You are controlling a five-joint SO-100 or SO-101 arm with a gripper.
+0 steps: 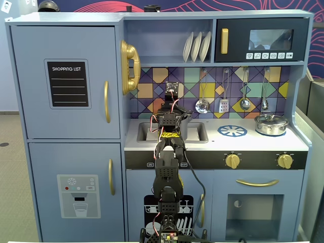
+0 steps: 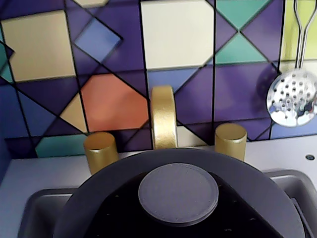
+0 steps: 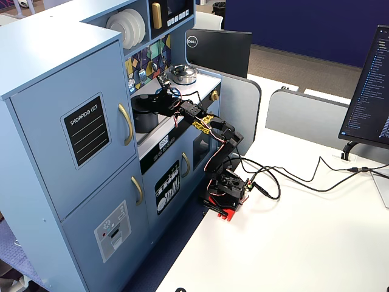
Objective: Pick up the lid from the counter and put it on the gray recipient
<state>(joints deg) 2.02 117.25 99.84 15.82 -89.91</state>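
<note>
The dark gray lid [image 2: 114, 191] with its round knob [image 2: 178, 194] fills the bottom of the wrist view, level over the sink. In a fixed view the lid [image 3: 144, 97] lies on top of the gray recipient [image 3: 144, 118], which stands in the sink. In the other fixed view the arm hides the lid, and only the pot's right side [image 1: 186, 126] shows. My gripper [image 3: 158, 100] is at the lid's knob. Its jaws show around the knob in the wrist view, but I cannot tell whether they hold the lid.
A gold faucet [image 2: 163, 116] and two gold taps [image 2: 100, 151] stand just behind the pot. A shiny silver pot [image 1: 271, 124] sits at the counter's right, beside the blue burner print [image 1: 232, 131]. Utensils hang on the tiled wall, a skimmer [image 2: 292, 101] among them.
</note>
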